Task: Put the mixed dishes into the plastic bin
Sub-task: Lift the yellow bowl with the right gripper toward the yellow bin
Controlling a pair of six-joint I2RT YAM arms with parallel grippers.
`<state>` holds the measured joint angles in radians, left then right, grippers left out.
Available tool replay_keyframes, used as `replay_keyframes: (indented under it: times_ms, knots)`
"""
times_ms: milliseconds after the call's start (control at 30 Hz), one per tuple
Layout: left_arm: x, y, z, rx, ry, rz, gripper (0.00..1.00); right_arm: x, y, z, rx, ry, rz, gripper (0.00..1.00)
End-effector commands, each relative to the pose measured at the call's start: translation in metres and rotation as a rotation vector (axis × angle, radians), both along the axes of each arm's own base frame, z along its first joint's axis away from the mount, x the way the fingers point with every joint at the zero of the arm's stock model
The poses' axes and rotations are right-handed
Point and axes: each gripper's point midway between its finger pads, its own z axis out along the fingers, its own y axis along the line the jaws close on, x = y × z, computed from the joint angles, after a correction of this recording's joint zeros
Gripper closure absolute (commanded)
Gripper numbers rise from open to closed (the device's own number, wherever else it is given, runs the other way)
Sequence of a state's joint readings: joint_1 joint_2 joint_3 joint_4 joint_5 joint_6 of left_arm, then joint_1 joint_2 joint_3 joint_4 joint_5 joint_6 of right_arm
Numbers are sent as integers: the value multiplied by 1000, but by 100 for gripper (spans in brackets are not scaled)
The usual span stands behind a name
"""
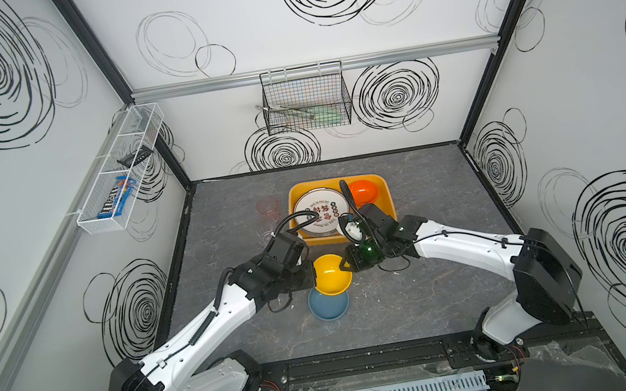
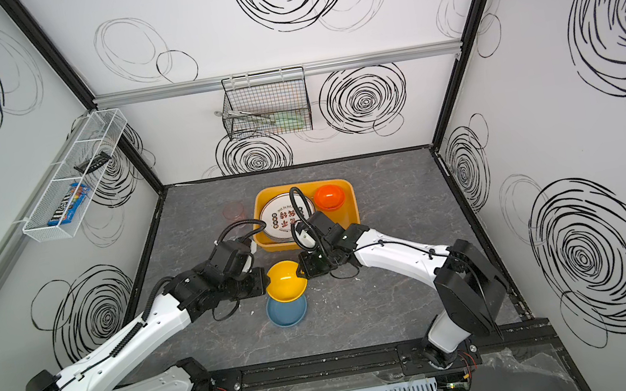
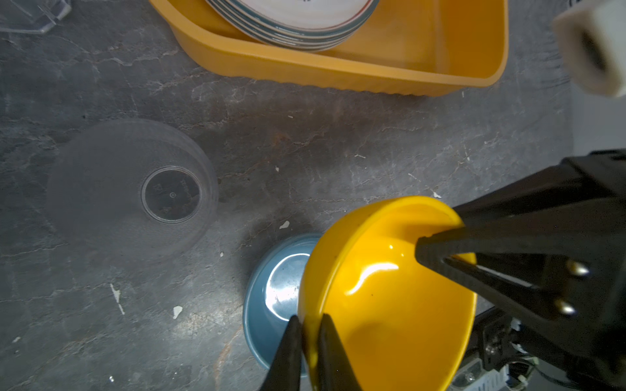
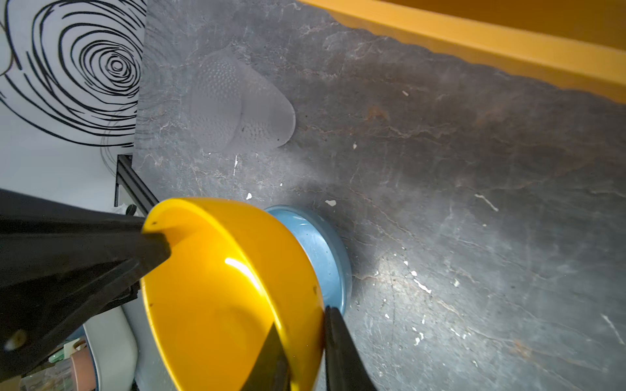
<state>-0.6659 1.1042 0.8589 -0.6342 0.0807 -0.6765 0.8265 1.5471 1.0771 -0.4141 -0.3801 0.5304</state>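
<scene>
white walls [image 1: 235,27] scrawled with black swirls box in a grey marbled counter [image 1: 443,290]. a black wire basket [image 1: 305,101] hangs on the back wall, and a white mesh rack [image 1: 118,171] on the left one. at the far middle of the counter sits the yellow-orange bin [image 1: 388,202], with a stack of white plates [image 1: 315,211] in its left half and an orange bowl [image 1: 363,191] in its far right corner. just left of the bin stands a pinkish cup [image 1: 267,207]. the left wrist view shows a clear cup [image 3: 132,189] on the counter, apart from the bowls. in front of the bin, outside it, rests a blue bowl [image 1: 330,307], and the yellow bowl [image 1: 331,275] hangs tilted over its far edge. the left claw [image 3: 310,325] is pinched on one side of the yellow bowl's rim and the right claw [image 4: 301,318] is clamped on the opposite side, each with one finger inside and one outside.
</scene>
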Motion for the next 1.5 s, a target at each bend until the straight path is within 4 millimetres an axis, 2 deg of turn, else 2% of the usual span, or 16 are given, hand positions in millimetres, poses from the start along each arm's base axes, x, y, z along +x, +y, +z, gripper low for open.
replay_keyframes:
  times_ms: [0, 267, 567, 1033, 1300, 1467]
  knots:
    - [4, -3, 16, -48, -36, -4, 79, 14, 2, 16, 4, -38, -24, 96]
    - [5, 4, 26, -101, -60, 26, 64, 32, -11, 20, -63, -90, -58, 100]
    - [5, 11, 28, -129, -67, 45, 53, 62, -37, 33, -144, -153, -124, 100]
    - [0, -1, 35, -265, -79, -4, 37, 134, -103, 46, -231, -177, -327, 100]
    - [2, -7, 47, -338, -114, -18, 36, 177, -128, 49, -254, -184, -429, 100]
    - [3, -5, 42, -331, -101, -12, 36, 207, -139, 49, -266, -192, -481, 100]
